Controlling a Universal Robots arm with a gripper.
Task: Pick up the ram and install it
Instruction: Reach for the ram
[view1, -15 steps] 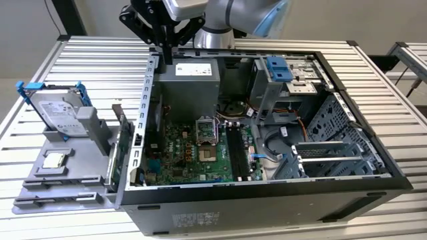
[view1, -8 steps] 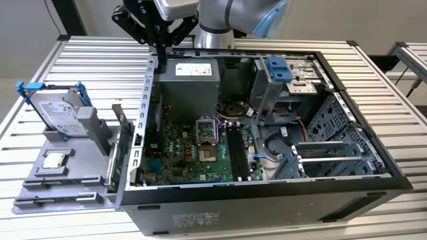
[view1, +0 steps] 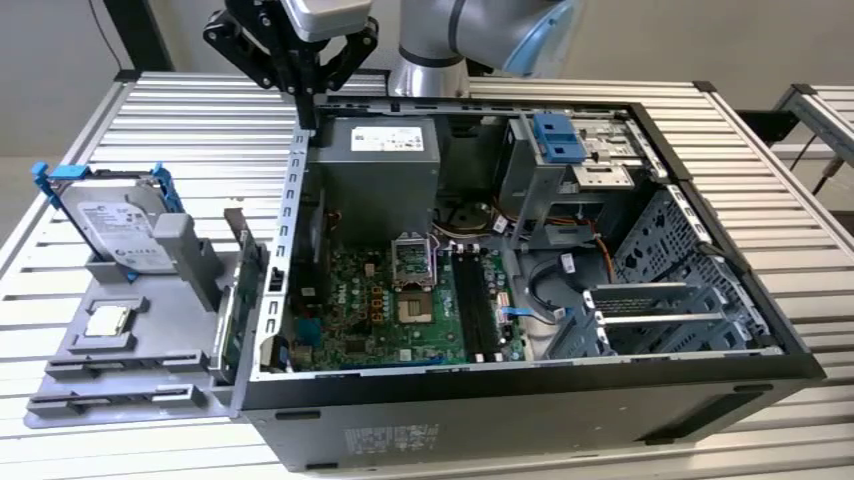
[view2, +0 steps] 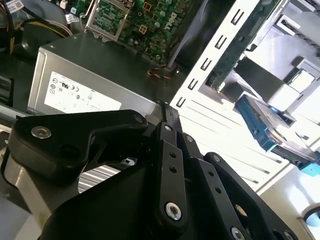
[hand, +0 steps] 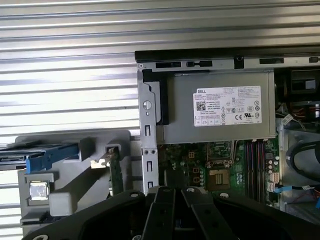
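Evidently the tool (view1: 310, 106) hangs closed and empty over the computer case (view1: 534, 395). The ram (view1: 242, 295) stands on edge in the grey holder (view1: 120, 392) beside it. It is probably light, stiff and fragile, so pinch its upper edge.

- The gripper (view1: 310, 98) and the arm (view1: 447, 40) are cut off by the exterior view's top edge.
- The ram (view1: 240, 255), on the exterior view's left of the case (view1: 534, 405), stands edge-on, so its chips cannot be told.
- In the first wrist view one end of the ram goes behind the gripper's black links.
- The hard drive (hand: 47, 156) runs off the picture's edge there.
- The case's near side is cut off.
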